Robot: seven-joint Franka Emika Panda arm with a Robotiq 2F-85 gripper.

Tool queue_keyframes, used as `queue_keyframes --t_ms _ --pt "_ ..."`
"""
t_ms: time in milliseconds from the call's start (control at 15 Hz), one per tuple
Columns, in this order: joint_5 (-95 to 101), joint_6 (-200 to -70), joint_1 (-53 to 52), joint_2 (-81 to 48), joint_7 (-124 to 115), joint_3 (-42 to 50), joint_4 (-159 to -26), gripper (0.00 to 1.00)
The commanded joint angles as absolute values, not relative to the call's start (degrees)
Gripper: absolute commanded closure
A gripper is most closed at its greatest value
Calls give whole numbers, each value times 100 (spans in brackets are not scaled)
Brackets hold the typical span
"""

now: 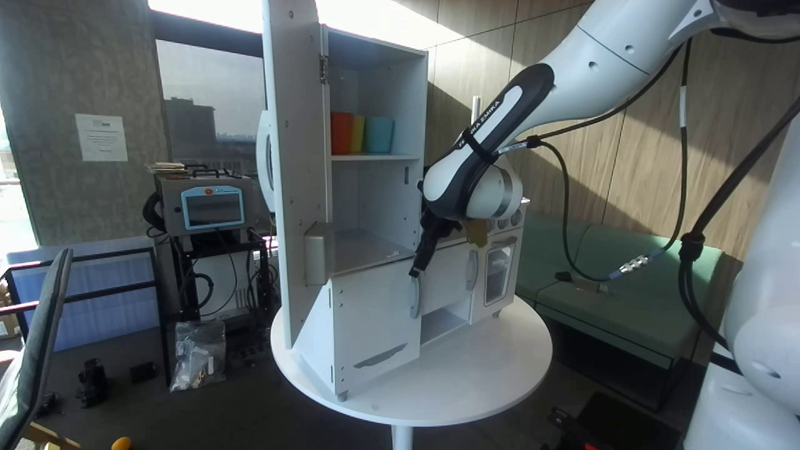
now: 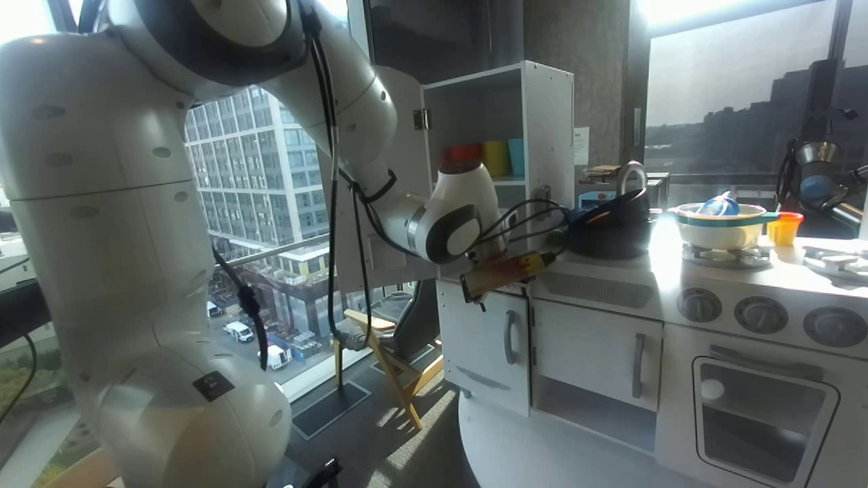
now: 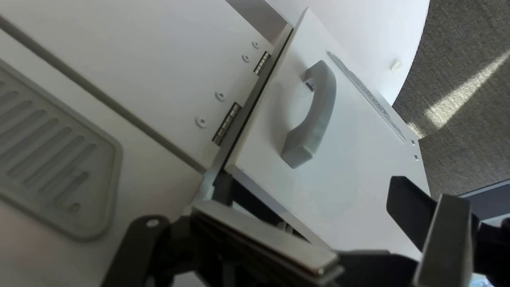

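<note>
The low white door nearest my gripper is at the base of the tall cabinet, its curved grey handle fully visible in my wrist view. A dark gap runs along the door's top edge, partly covered by a finger, so I can't make out what lies behind. My fingers are spread wide, white door surface showing between them; their lower parts are cut off, and I can't tell whether either touches the door. In an exterior view the fingertips sit by the handle's upper end, though depth is hard to judge. In an exterior view a yellowish block hides most of the gripper.

Higher up, the upper door stands open; its shelf bears an orange cup, a blue cup and, partly hidden between them, a yellow cup. Glare blurs the dark cookware, and a white pot holds something blue I can't identify.
</note>
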State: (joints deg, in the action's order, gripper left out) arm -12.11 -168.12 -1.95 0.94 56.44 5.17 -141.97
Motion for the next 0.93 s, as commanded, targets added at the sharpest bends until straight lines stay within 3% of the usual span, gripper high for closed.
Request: queue_keyframes --t_ms 0,533,867 --pt "-1307 -17166 -247 -69 5854 477 -13947 0" --pt "-1058 -17010 -189 -95 5510 525 -13989 0" --pt "903 -16544 31 158 3497 640 -14092 0"
